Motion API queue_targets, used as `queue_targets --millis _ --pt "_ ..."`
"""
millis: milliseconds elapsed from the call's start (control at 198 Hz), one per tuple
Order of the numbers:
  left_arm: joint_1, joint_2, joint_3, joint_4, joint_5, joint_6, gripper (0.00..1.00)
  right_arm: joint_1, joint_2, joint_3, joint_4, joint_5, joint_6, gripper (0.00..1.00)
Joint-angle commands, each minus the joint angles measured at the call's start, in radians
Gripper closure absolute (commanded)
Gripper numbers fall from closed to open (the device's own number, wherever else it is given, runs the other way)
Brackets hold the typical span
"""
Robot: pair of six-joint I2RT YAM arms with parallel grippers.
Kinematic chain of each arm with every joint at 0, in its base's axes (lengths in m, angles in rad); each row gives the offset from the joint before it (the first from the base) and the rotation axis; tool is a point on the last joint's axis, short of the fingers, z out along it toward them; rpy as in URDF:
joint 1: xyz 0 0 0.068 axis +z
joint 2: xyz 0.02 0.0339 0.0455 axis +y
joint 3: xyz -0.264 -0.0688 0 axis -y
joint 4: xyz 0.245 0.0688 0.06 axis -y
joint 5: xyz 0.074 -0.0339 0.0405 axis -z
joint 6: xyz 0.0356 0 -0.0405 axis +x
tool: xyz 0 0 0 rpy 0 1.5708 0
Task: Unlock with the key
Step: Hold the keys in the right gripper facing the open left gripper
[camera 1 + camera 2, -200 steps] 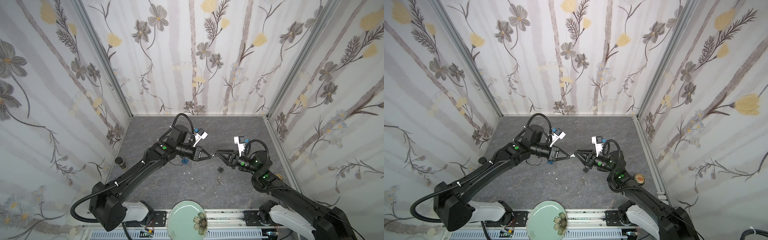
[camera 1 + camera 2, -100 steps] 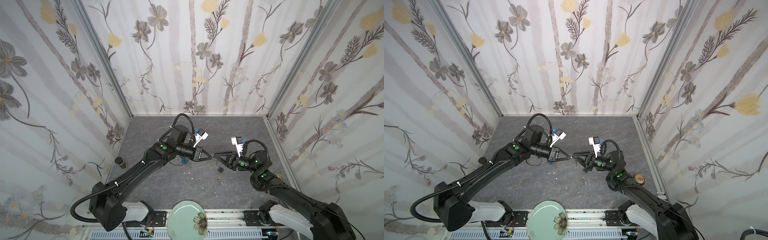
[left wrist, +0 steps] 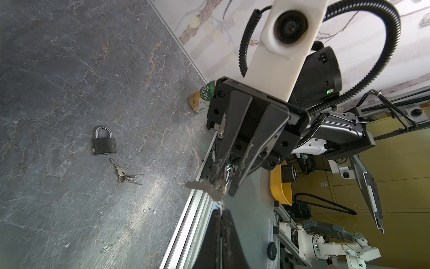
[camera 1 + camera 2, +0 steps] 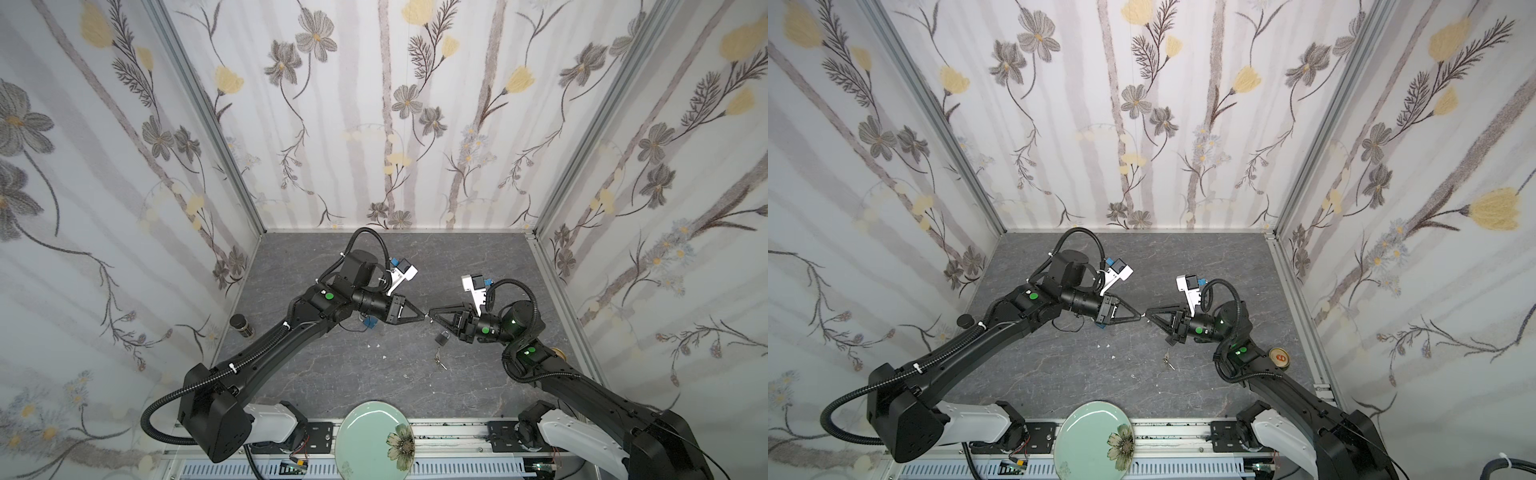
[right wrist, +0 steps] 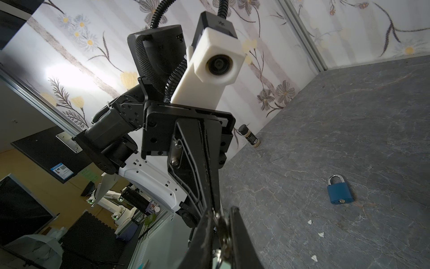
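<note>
My two grippers meet tip to tip above the middle of the table. The left gripper (image 4: 423, 317) (image 3: 221, 210) is shut on a small silver key (image 4: 428, 318) (image 3: 202, 186) with a ring. Facing it, the right gripper (image 4: 432, 321) (image 5: 221, 215) has its jaws open round the same key (image 5: 223, 229). A black padlock (image 3: 104, 144) (image 4: 442, 337) lies shut on the table below the right gripper, next to a loose bunch of keys (image 3: 126, 177) (image 4: 438, 363). A blue padlock (image 5: 340, 193) (image 4: 370, 323) lies shut under the left gripper.
A green plate (image 4: 376, 432) sits on the front rail. A dark jar (image 4: 241, 325) stands by the left wall and a can (image 4: 1279, 357) by the right wall. Small white crumbs (image 4: 376, 345) dot the table.
The right gripper has moved in towards the left gripper's tips and its jaws are open round the key. The left arm has held still, shut on the key.
</note>
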Motion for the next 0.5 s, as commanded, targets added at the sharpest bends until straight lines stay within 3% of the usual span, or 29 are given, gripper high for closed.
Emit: queue_targets --millis 0,151,277,383,499 --pt "0.0 -0.004 0.004 0.005 -0.025 0.017 1.0 0.002 -0.008 0.008 0.009 -0.052 -0.019 0.91" --pt "0.002 -0.004 0.006 -0.001 -0.051 0.019 1.0 0.003 -0.013 0.004 0.014 -0.06 -0.024 1.0" --pt "0.009 -0.01 0.001 0.019 -0.098 -0.003 1.0 0.002 -0.009 0.004 0.015 -0.035 -0.025 1.0" --pt "0.028 -0.036 -0.028 0.075 -0.169 -0.052 0.69 0.0 -0.008 0.006 0.014 0.029 -0.023 1.0" --pt "0.059 -0.072 -0.089 0.176 -0.234 -0.127 0.61 0.001 0.004 0.001 0.048 0.11 0.005 1.0"
